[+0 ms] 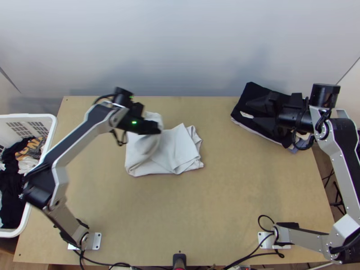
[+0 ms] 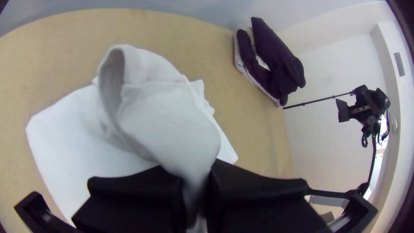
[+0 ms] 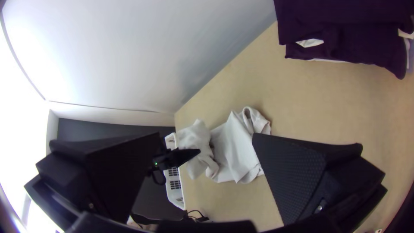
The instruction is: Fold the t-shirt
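Altogether, one tool (image 1: 156,128), the left, grips one white t-shirt (image 1: 179,146).

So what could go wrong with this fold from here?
The left black pincer pinches the white cloth t-shirt in a bunched, raised loop, so that layer may land creased.

The shirt's edges on the side away from that pincer look staggered; another fold could trap the mismatch.

The open right black pincer hangs near the folded dark clothes; a low swing might disturb them.
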Robot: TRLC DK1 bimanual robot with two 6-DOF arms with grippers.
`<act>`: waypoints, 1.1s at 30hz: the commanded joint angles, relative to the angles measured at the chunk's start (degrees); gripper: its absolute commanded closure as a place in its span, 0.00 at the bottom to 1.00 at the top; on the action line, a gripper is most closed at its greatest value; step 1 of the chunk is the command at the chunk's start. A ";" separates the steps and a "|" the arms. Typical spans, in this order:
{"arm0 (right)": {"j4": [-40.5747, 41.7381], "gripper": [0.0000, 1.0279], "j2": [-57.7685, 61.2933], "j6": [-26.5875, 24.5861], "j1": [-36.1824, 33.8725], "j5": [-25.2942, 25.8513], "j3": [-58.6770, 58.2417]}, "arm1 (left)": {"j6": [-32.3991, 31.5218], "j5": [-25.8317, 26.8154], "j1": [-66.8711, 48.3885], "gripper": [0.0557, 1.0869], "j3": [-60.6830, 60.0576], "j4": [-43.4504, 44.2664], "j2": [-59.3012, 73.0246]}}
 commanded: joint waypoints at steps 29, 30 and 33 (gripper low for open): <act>13.76 0.03 8.62 -4.26 13.95 5.66 -20.54 | 0.24 -2.89 -10.91 0.04 34.73 -6.10 14.58; 14.55 0.03 10.02 -4.35 14.91 5.13 -20.71 | 1.21 -2.89 -9.68 0.04 33.76 -7.77 13.00; 19.21 0.03 13.80 -4.17 16.76 0.82 -22.12 | 3.23 -2.89 -5.73 0.04 29.72 -10.32 8.25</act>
